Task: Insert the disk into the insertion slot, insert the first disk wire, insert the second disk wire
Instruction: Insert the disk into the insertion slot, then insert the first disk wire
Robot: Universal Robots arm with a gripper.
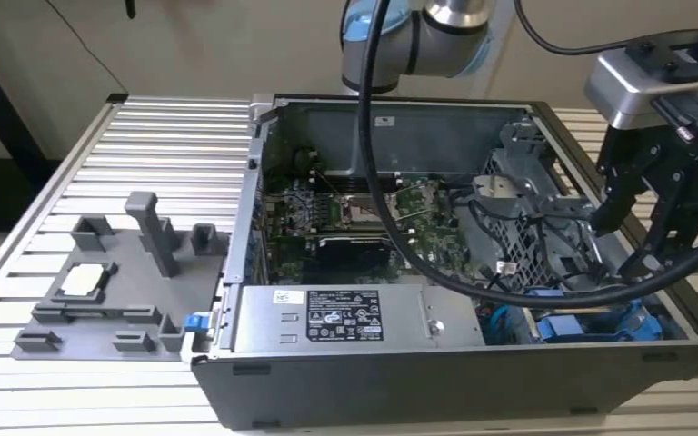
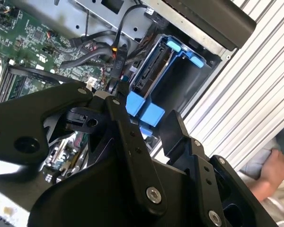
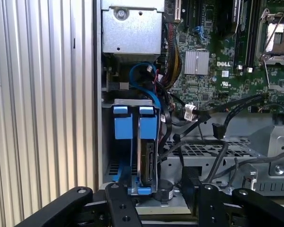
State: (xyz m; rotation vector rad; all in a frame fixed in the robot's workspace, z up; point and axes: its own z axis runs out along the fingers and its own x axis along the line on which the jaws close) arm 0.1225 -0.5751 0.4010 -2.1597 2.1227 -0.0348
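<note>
The disk (image 3: pixel 147 160) stands on edge in its blue carrier (image 3: pixel 132 124) inside the insertion slot (image 2: pixel 191 90), at the case corner on the exterior view's right (image 1: pixel 598 324). In the second wrist view the disk (image 2: pixel 154 68) shows between blue rails. My gripper (image 1: pixel 622 245) hangs just above that corner, open, with nothing between its black fingers (image 2: pixel 132 142). In both wrist views the carrier tabs lie beyond the fingertips of the gripper (image 3: pixel 154 183). A black wire with a connector (image 2: pixel 117 56) hangs beside the bay. Loose connectors (image 3: pixel 190 112) lie over the perforated cage. Whether any wire is plugged into the disk is hidden.
The grey power-supply box (image 1: pixel 337 316) sits beside the bay. A green motherboard (image 1: pixel 349 213) fills the case's middle, with cables crossing it. A grey fixture with parts (image 1: pixel 119 272) stands on the ribbed table at the exterior view's left. A person's hand (image 2: pixel 274 165) rests outside the case.
</note>
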